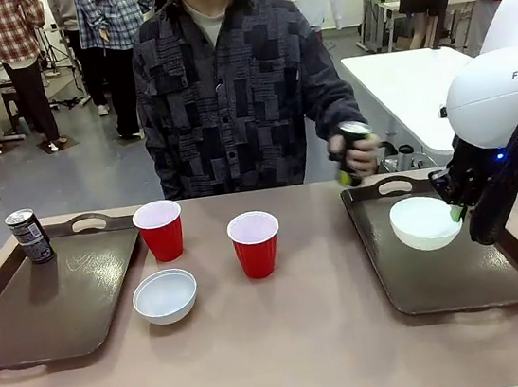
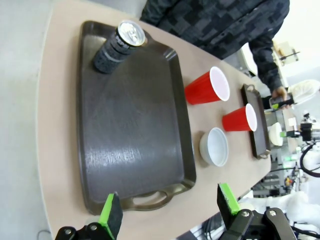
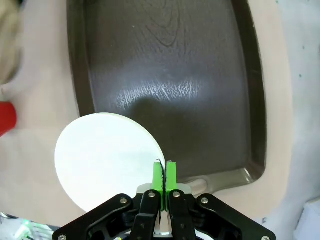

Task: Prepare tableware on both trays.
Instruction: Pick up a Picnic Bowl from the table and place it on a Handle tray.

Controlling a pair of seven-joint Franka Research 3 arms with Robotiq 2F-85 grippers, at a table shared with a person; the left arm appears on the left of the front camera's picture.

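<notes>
The right end effector pinches the white bowl by its rim, right tray beneath it; so thin, off-centre a hold may let the bowl tilt and slip; left end effector spread.

Two dark brown rimmed trays with cut-out end handles, well apart: left tray and right tray. Upright in the left tray's far corner, a slim dark can; between the trays, two upright red cups with white insides, far cup and near cup, and a round white table bowl in front of the far cup. At the right tray's far half, a matching held bowl pinched at its rim by the right gripper; beyond that tray, a tilted held can in a person's hand.
</notes>
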